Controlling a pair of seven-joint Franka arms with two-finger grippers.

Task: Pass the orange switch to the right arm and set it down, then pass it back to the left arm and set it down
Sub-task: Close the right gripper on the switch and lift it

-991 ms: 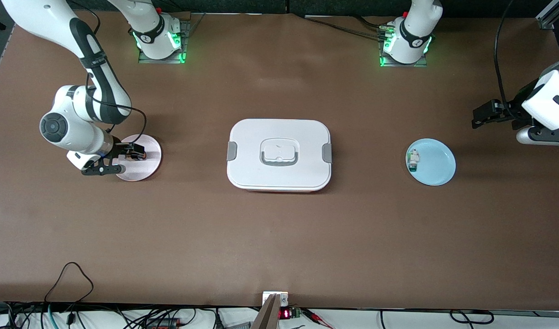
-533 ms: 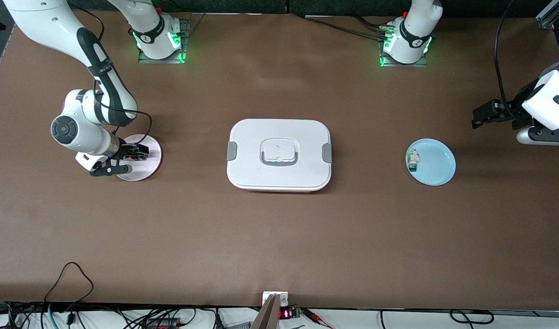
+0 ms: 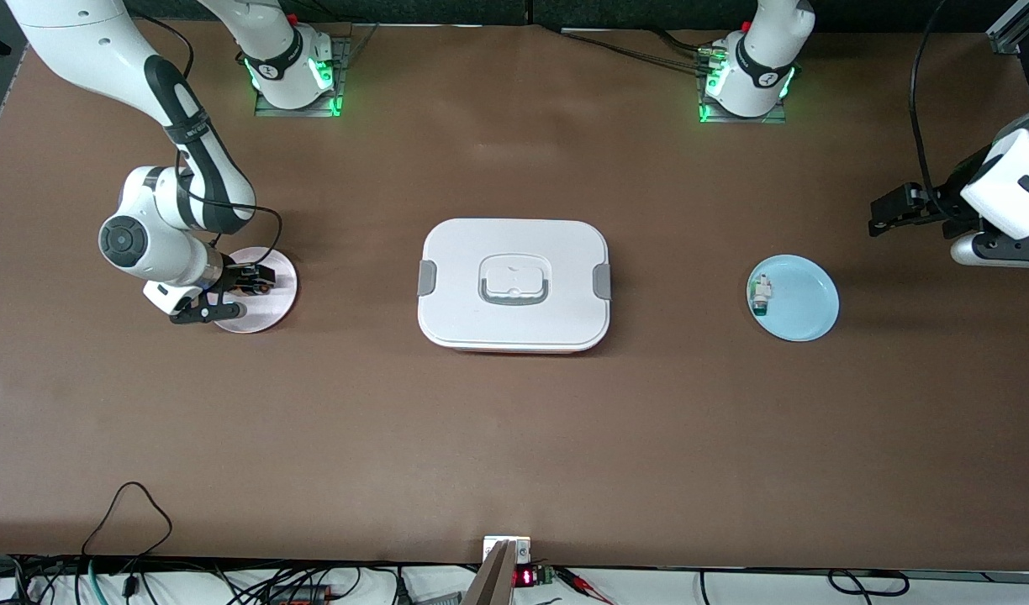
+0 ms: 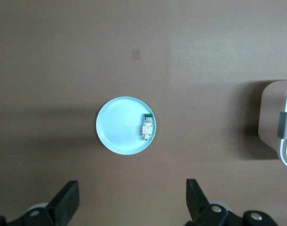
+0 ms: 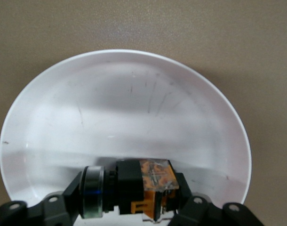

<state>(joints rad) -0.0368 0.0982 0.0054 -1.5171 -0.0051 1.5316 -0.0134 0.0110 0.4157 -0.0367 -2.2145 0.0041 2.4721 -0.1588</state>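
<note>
Now | right gripper [image 5: 129, 200] down on pink plate [image 3: 275, 290] near bench's right-arm edge, fingers clasping orange switch [image 5: 146, 186] | left gripper [image 4: 131, 202] released, waiting above blue plate [image 4: 117, 139] | box [image 3: 514, 284] mid-bench

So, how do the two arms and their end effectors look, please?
Both arms are white with rounded joints. The right arm has black panels, a thin black cable and a silver wrist ring. The right end effector and left end effector are black. Green lights glow at both bases.

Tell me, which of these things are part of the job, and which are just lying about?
In the job: orange switch, right gripper around it, pink plate under it, left gripper waiting, box to avoid.

Lying about: blue plate, white-and-green part on it.
</note>
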